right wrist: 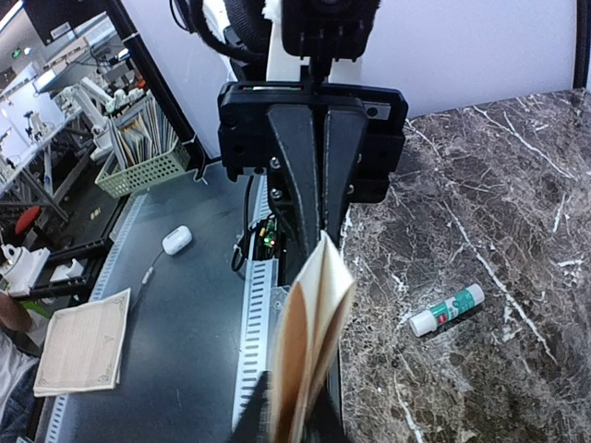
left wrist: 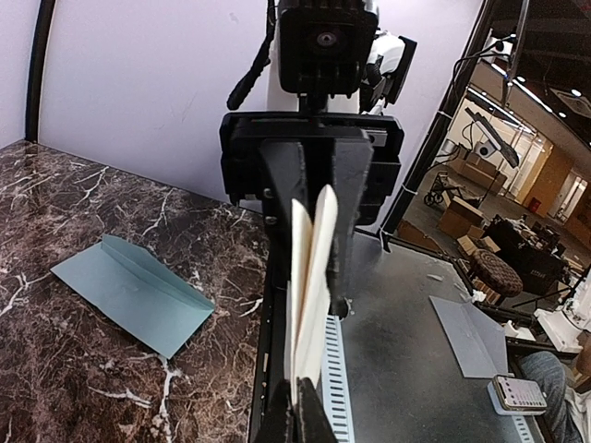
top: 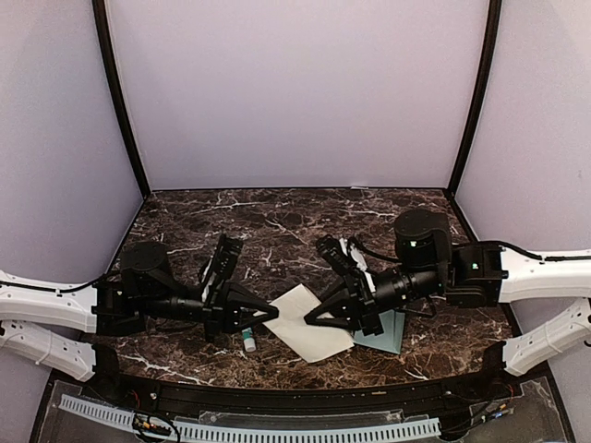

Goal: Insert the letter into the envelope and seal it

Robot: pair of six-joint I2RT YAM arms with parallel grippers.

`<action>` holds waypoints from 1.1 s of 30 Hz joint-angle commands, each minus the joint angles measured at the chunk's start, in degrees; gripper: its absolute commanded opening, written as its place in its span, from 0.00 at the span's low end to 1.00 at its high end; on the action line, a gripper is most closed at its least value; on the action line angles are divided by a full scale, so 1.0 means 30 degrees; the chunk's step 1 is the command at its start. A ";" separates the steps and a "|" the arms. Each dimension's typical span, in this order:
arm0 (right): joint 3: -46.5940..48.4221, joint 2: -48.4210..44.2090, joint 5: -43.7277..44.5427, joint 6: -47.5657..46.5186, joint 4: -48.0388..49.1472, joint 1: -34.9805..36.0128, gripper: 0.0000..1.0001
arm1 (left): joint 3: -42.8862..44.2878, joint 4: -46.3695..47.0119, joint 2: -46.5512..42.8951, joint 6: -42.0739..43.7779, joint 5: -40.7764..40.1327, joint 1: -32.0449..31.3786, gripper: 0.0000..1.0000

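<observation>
Top external: left gripper [top: 274,316] and right gripper [top: 307,320] each pinch an opposite edge of the folded cream letter [top: 314,340]. Envelope [top: 392,337] lies flat on the marble table [top: 185,221], just right of the letter.

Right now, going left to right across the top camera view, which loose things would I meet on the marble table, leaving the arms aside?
Glue stick → envelope.

A robotics lab: white screens [top: 295,92] enclose a marbled counter [top: 277,217], with cardboard boxes [left wrist: 457,220], a stool [left wrist: 494,272] and a paper-filled basket [right wrist: 148,166] in the hall beyond.
</observation>
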 commanded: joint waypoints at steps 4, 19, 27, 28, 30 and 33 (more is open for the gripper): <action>0.0385 0.0261 -0.0490 -0.0007 0.0350 0.0109 0.00 | 0.0425 0.0385 -0.0073 0.0367 0.0376 -0.0059 0.02; -0.0734 -0.1338 0.0693 0.2308 0.4121 0.0109 0.00 | -0.0763 0.1765 -0.1707 0.0030 -0.0014 -0.0073 0.63; -0.0961 -0.1003 0.1145 0.4298 0.7424 0.0095 0.00 | -0.1005 0.3034 -0.1480 -0.0245 0.1673 -0.0059 0.53; -0.1009 -0.0936 0.1167 0.4466 0.7800 0.0103 0.00 | -0.1025 0.3095 -0.1465 -0.0257 0.1736 -0.0073 0.52; -0.1101 -0.0842 0.1142 0.4679 0.8500 0.0101 0.00 | -0.1108 0.3338 -0.1405 -0.0323 0.1767 -0.0061 0.47; -0.1049 -0.0495 0.0736 0.4898 0.9192 0.0103 0.00 | -0.1083 0.3600 -0.1185 -0.0515 0.1620 -0.0059 0.39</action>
